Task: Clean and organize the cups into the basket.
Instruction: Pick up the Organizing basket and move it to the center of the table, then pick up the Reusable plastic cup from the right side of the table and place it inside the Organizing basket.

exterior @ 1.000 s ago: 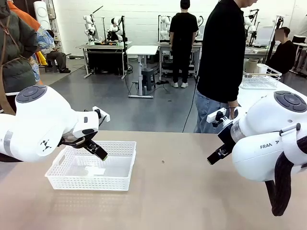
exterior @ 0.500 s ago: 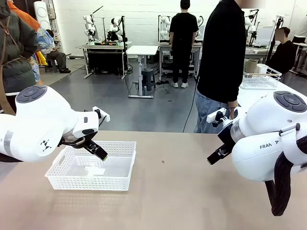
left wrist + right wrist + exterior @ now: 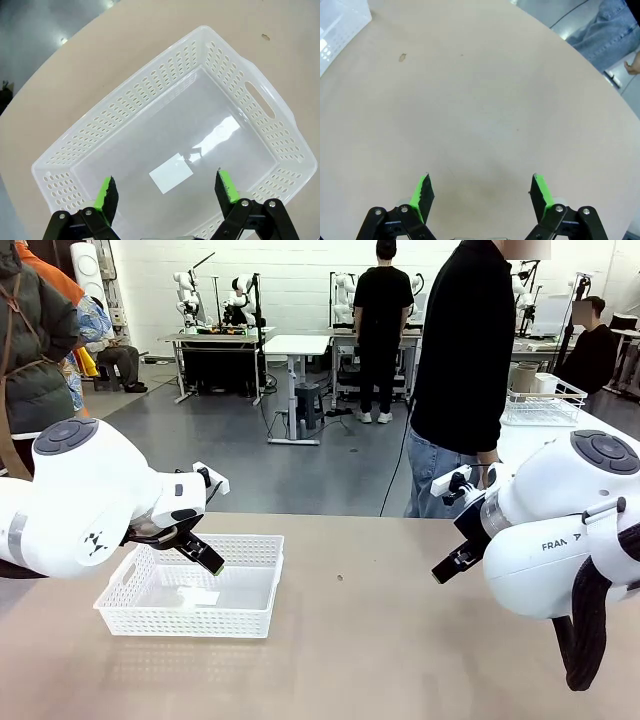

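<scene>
Both pairs of fingers stand wide apart with nothing between them. The left gripper hangs just over the basket, and the right gripper hovers above bare desk well off to the other side.

The tan desk takes up most of what I see. At its far edge stands a person in a black top and jeans. The white lattice basket sits on the robot's left half of the desk, directly under the left gripper's green-padded fingers. A white label lies on its floor, and there is nothing else inside. A small dark speck lies on the desk between the two arms.

As I judge it, the job has barely begun. No cup has gone into the basket, so all the cleaning and sorting is left to do.

The left wrist view looks straight down into the basket, giving the label, the handle cut-out and the perforated walls. From the front the label is just a pale patch. The front view alone places both arms and the person. The right wrist view adds a corner of the basket at its upper left, plus the person's jeans and a hand past the desk's far edge.
</scene>
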